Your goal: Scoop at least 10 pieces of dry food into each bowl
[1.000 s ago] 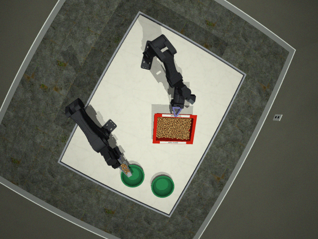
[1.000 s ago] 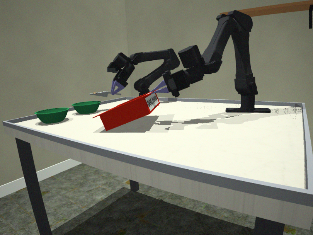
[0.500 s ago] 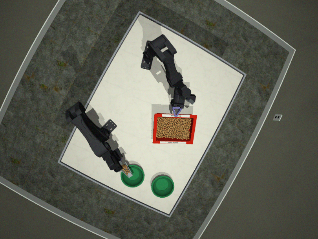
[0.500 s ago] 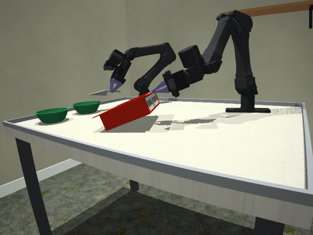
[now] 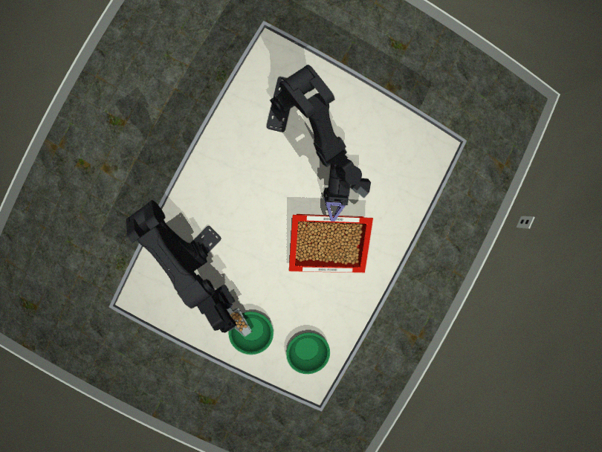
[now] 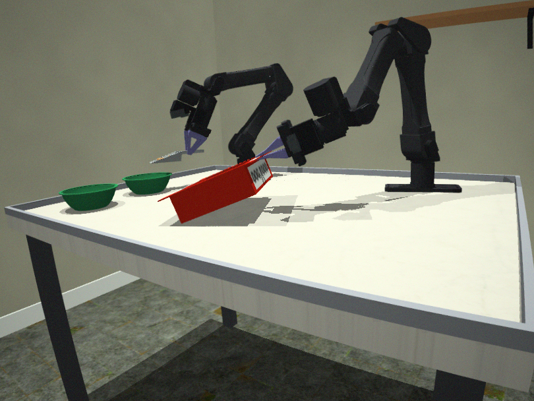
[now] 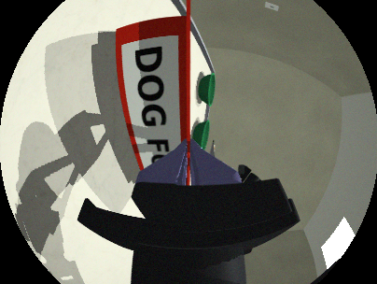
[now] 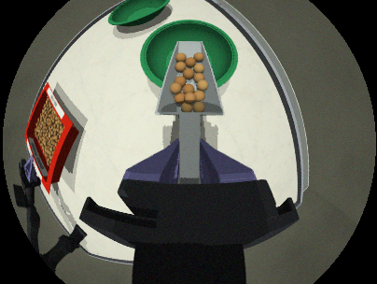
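My right gripper [image 5: 232,318] is shut on the handle of the grey scoop [image 8: 188,86]. The scoop holds several brown food pieces and hangs over the near rim of a green bowl [image 5: 251,332], above it; it also shows in the exterior view [image 6: 168,157]. This bowl [image 8: 189,52] looks empty. A second green bowl [image 5: 308,352] stands beside it, also empty. My left gripper [image 5: 334,212] is shut on the rim flap of the red dog food box [image 5: 330,241]. It holds that side lifted, so the box [image 6: 219,189] is tilted. The box is full of food pieces.
Both arm bases stand on the white table top. A raised grey rim [image 6: 258,280] runs around the table. The bowls sit near the table's edge [image 5: 218,360].
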`<state>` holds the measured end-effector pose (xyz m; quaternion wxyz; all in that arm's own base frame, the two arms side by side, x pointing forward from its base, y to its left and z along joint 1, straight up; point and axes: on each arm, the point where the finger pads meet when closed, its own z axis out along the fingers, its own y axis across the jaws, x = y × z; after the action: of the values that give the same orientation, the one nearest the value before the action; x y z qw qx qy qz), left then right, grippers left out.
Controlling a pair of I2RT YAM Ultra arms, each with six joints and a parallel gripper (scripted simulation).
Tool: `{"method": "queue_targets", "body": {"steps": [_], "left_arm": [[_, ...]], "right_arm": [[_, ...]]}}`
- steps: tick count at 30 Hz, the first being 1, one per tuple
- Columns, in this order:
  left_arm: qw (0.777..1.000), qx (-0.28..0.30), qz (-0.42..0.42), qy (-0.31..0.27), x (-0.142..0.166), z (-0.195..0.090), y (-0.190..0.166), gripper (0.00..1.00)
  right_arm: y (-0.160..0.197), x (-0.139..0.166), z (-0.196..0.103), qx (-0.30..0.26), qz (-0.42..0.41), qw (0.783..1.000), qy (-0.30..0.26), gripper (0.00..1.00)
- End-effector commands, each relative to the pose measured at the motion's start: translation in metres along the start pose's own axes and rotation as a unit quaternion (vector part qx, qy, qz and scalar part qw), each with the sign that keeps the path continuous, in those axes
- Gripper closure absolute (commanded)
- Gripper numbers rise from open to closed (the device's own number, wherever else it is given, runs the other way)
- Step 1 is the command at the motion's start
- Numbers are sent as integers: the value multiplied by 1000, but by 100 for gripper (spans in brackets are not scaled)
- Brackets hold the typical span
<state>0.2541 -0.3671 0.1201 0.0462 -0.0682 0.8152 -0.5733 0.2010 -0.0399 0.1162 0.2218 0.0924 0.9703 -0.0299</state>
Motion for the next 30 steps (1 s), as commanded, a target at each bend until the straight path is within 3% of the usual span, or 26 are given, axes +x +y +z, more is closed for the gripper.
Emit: {"method": "queue_targets", "body": {"steps": [1,6,30], "left_arm": [[996,58,57,-27,-15,-8,-54,100],[996,58,57,-27,-15,-8,-54,100],[996,58,57,-27,-15,-8,-54,100]], "right_arm": [[1,-14,-13,-4,-3,1000,-19,100],[2,-22,-20,-4,-3,999,-45,100],[3,-18,-18,-6,-8,999,-34,100]]}}
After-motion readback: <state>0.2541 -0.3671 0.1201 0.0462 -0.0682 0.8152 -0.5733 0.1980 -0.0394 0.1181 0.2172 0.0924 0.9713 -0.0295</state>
